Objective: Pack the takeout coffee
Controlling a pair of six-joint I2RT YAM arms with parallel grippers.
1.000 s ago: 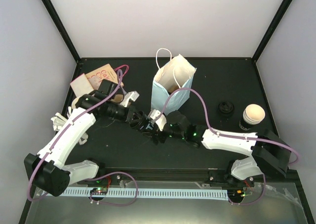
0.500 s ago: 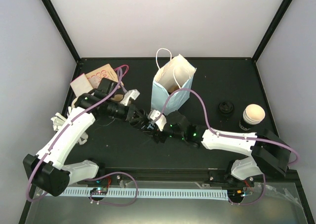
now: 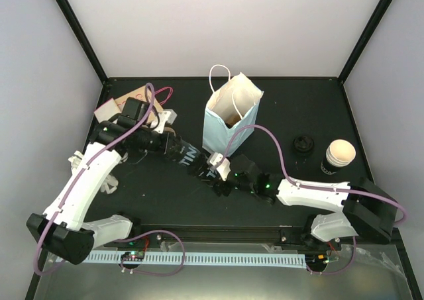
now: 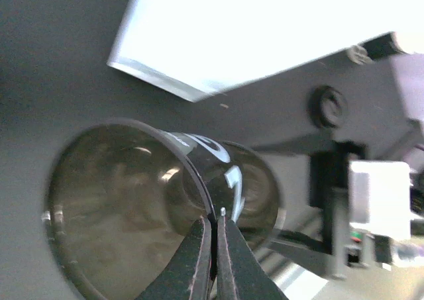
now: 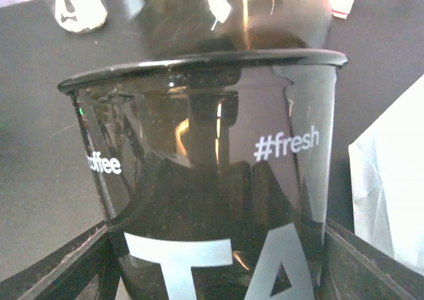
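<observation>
Left gripper (image 4: pixel 213 224) pinching rim of dark clear coffee cup (image 5: pixel 212 181), fingers pressed together; right gripper (image 5: pixel 215 270) clamping another cup's body; light-blue paper bag (image 3: pixel 228 118) standing nearby

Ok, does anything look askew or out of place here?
The dark cups are tipped sideways, not upright: the left claw pinches one's rim while the right claw grips the other's body. No spill shows. A black lid lies loose beside the white cups.

A matte black bench (image 3: pixel 311 108) stands under soft even light, a plain white back wall (image 3: pixel 225 28) behind it, pale side walls (image 3: pixel 40 81) flanking it, black posts (image 3: pixel 76 30) rising from its far corners.
</observation>
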